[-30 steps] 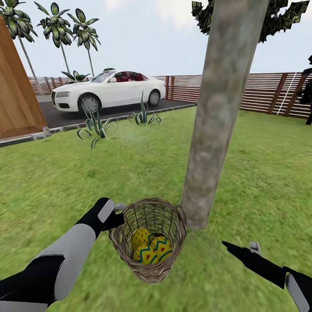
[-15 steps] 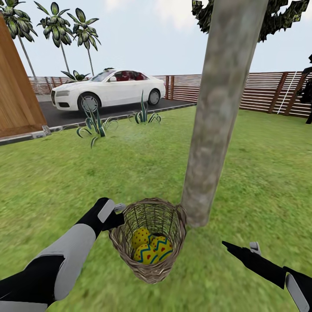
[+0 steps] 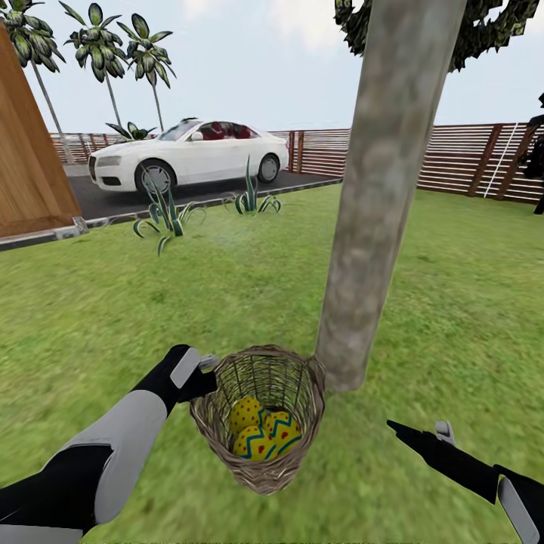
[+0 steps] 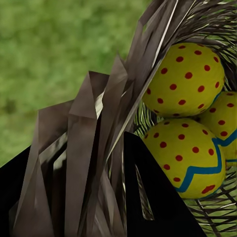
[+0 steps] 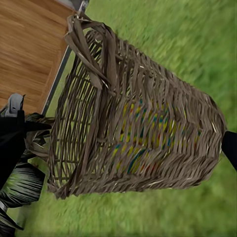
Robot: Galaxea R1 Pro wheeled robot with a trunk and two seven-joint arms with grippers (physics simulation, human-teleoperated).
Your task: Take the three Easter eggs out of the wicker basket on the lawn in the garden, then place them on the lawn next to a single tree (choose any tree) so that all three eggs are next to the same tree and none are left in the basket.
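The left claw (image 3: 202, 375) pinches the rim of the basket (image 3: 259, 412) on its left side; in the left wrist view a dark finger (image 4: 148, 197) sits inside the wall with woven twigs pressed against it. The basket hangs tilted off this grip, just beside the foot of the tree (image 3: 378, 196), above the lawn (image 3: 227, 302). All three eggs (image 3: 264, 434) lie bunched at the bottom of the basket, touching one another. The right claw (image 3: 419, 437) hovers low over the grass to the right of the basket, apart from it; whether its fingers are spread or pressed together cannot be told.

None of the eggs is out yet, so the work of emptying the basket is only starting. To do it well, the left claw should likely hold the rim firmly and keep the opening turned toward the free arm, so the right claw can reach in from above, take the topmost egg alone, and set it on the grass close to the trunk. Lifting slowly would help avoid snagging the open weave or rolling the other eggs.
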